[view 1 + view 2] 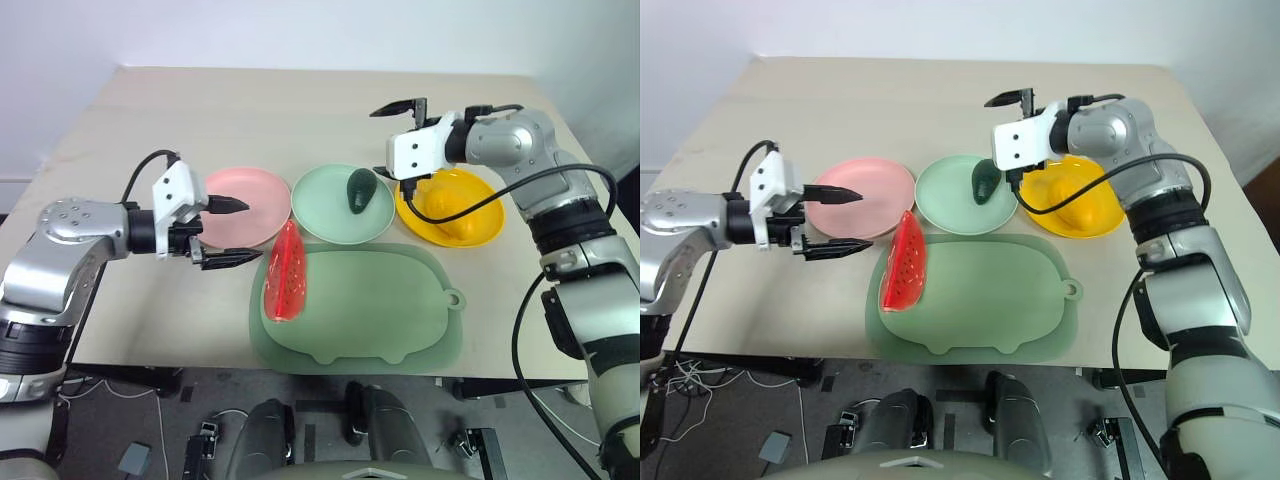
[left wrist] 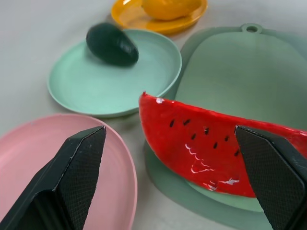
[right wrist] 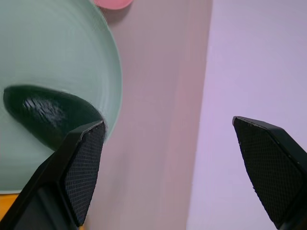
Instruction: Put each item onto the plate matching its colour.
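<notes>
Both grippers' fingers gape empty; watermelon slice (image 1: 286, 272) lies lengthwise, tip toward pink plate (image 1: 262, 192).

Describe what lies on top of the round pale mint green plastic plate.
A dark green toy avocado lies on the pale mint green plate, toward its right side. The plate surface directly beneath the avocado is covered.

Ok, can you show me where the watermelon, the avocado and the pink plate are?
watermelon slice (image 1: 287, 272), left eye view, middle of its red flesh.
avocado (image 1: 360, 188), left eye view, middle of its dark green body.
pink plate (image 1: 252, 192), left eye view, bare inside near its right rim.
</notes>
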Robot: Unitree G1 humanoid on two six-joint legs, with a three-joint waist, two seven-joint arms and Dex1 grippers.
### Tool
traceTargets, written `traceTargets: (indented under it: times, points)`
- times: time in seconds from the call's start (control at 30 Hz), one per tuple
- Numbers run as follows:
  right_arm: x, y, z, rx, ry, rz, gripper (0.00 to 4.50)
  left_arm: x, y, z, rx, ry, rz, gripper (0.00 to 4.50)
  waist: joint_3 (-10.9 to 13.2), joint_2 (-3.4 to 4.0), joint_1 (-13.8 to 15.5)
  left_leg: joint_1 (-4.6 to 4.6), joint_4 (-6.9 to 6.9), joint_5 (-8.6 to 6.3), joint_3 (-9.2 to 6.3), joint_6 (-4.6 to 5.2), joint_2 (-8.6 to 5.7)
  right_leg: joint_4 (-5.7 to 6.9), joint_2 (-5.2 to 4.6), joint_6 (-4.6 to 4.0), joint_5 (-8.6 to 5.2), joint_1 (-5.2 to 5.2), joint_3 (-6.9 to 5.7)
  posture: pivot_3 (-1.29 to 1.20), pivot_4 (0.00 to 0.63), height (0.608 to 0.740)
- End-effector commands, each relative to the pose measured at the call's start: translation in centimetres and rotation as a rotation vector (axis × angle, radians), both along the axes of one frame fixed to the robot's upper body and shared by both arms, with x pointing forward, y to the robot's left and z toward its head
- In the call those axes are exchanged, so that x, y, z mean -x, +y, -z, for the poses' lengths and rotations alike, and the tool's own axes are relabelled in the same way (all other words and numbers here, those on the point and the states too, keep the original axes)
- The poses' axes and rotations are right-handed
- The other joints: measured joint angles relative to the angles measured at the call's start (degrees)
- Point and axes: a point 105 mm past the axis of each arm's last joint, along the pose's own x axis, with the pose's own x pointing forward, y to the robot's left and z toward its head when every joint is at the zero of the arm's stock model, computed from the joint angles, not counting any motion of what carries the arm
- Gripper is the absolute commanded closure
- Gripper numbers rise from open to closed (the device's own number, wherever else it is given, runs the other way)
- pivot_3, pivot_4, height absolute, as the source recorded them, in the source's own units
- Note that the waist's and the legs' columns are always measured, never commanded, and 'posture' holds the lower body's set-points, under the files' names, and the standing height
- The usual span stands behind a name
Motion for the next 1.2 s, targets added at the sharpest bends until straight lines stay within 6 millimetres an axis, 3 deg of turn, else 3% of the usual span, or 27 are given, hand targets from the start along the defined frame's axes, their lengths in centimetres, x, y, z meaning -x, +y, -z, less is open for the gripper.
traceTargets:
  times: [0.03,0.13,0.33,0.5,0.67,1.0,1.2]
  points:
    - [0.7,-0.5,-1.8,-0.061,-0.047,0.015,0.04,-1.4,-0.7,-0.5,0.034,0.074,-0.175,0.00,0.00,0.00,0.05,0.01,0.00,0.00,0.01,0.00,-0.01,0.00,-0.01,0.01,0.00,-0.01,0.02,0.00,0.150,0.740]
    - [1.1,-0.8,-1.4,-0.088,-0.026,0.035,0.04,-1.6,-2.2,-0.9,0.072,0.176,-0.277,0.00,0.01,-0.02,0.08,-0.02,0.04,0.01,-0.05,0.00,-0.01,0.01,-0.01,0.01,0.01,-0.01,0.01,0.00,0.150,0.740]
    - [1.1,-1.1,-0.9,-0.113,-0.009,0.069,0.04,0.8,-5.3,-3.1,0.103,0.285,-0.262,0.00,0.01,-0.04,-0.20,0.00,0.05,0.01,-0.14,-0.01,-0.01,0.00,-0.01,0.04,0.02,0.00,0.06,0.00,0.150,0.740]
    - [0.7,-0.4,-0.9,-0.135,-0.012,0.064,0.04,0.9,-3.8,-1.8,-0.058,0.310,-0.365,0.00,0.01,-0.03,-0.41,0.20,-0.04,0.08,-0.14,-0.14,0.00,0.06,0.02,0.02,0.01,0.02,0.17,0.00,0.150,0.740]
    - [0.6,0.3,-0.2,-0.139,-0.011,0.055,0.04,0.5,-2.7,-1.7,-0.084,0.329,-0.424,0.00,0.01,-0.04,-0.08,0.19,-0.02,0.10,-0.15,-0.17,-0.01,0.08,-0.02,0.02,0.01,0.02,0.24,0.00,0.150,0.740]
    - [0.8,0.6,0.9,-0.151,0.001,0.055,0.04,0.6,-4.4,-2.7,0.013,0.389,-0.366,0.00,0.01,-0.04,-0.12,0.13,0.02,0.10,-0.20,-0.17,-0.05,0.06,-0.07,0.03,0.02,0.03,0.21,0.00,0.150,0.740]
    - [1.2,1.2,0.7,-0.181,-0.006,0.045,0.04,0.6,-5.7,-1.3,-0.001,0.442,-0.378,0.00,0.01,-0.04,-0.10,0.19,0.00,0.11,-0.19,-0.20,-0.04,0.08,-0.08,0.03,0.02,0.05,0.23,0.00,0.150,0.740]
